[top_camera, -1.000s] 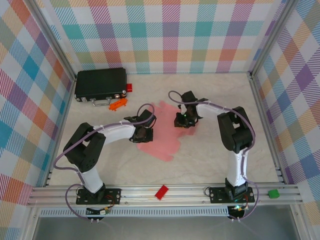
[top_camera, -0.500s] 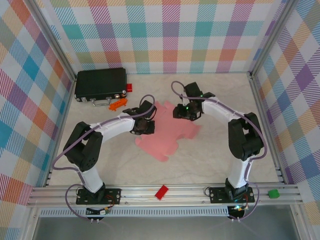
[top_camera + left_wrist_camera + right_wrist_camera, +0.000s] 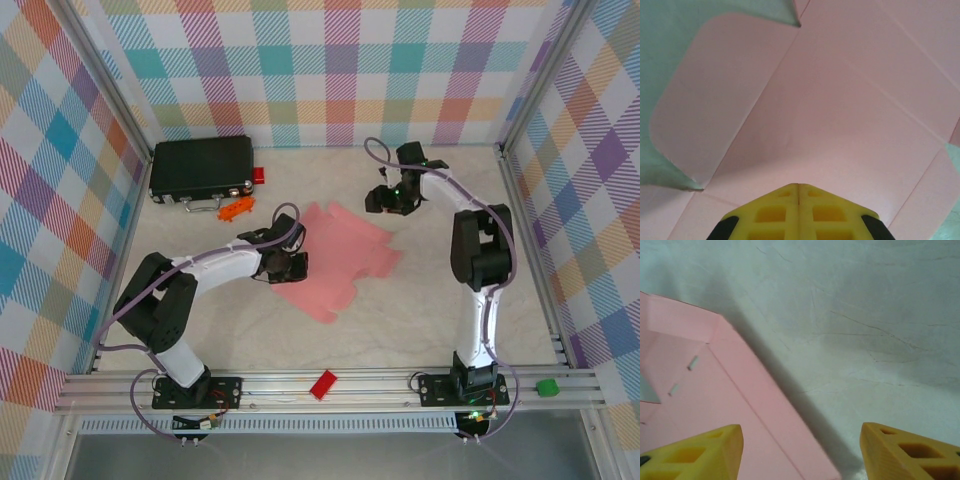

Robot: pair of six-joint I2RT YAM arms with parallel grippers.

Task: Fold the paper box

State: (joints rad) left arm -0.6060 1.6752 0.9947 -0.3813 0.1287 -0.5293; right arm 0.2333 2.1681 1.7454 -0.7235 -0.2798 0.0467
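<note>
Tabletop point(image 3: 430, 300); paper box point(image 3: 345, 250) beneath left hand point(image 3: 290, 266)

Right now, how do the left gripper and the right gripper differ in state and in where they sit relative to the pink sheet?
The left gripper is shut, fingers pressed together; the right gripper is open, with a wide gap. The left gripper is over the left part of the paper box, which lies as a flat sheet; the right gripper is at the sheet's far right edge, mostly over bare table. Both have yellow fingers and hold nothing.
</note>
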